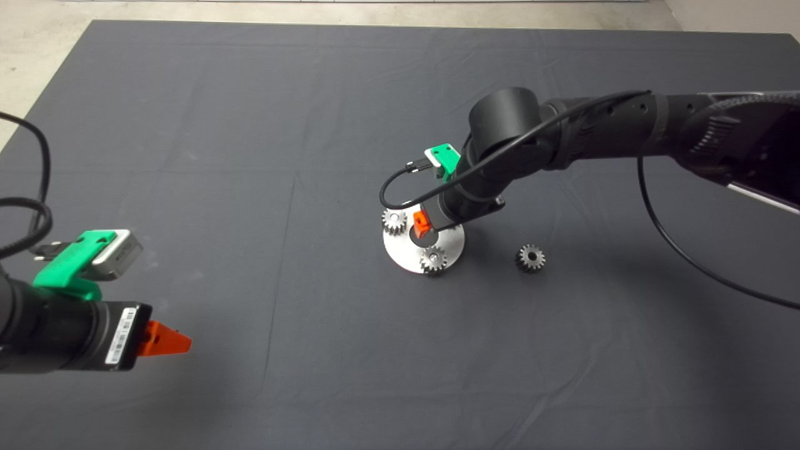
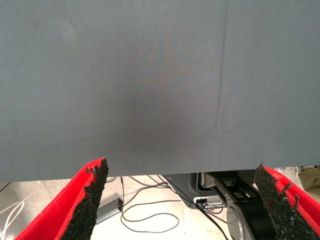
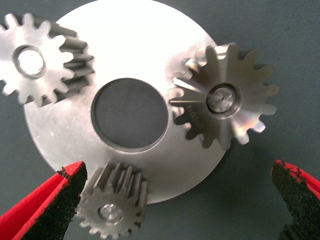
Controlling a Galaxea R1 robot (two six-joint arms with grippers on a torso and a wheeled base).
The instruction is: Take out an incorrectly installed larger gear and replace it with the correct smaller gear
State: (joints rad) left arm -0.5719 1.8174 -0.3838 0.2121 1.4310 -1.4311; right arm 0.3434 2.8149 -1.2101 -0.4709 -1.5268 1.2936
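The right end effector point(image 3: 177, 200) hangs over the round plate point(image 1: 400, 253) mid-frame, fingers spread wide with nothing between them, presumably lining up on the larger gear point(image 3: 222, 100). That one sits on a pin at the plate's edge, long spiky teeth, clearly bigger than its two neighbours. The smaller gear point(image 1: 530, 257) waits on the surface just right of the plate. Left end effector point(image 2: 182, 200) is parked lower left, also open.

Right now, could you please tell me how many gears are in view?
4: three on the round silver metal plate, namely the spiky-toothed grey larger gear and two small ones; one dark smaller gear on the mat.
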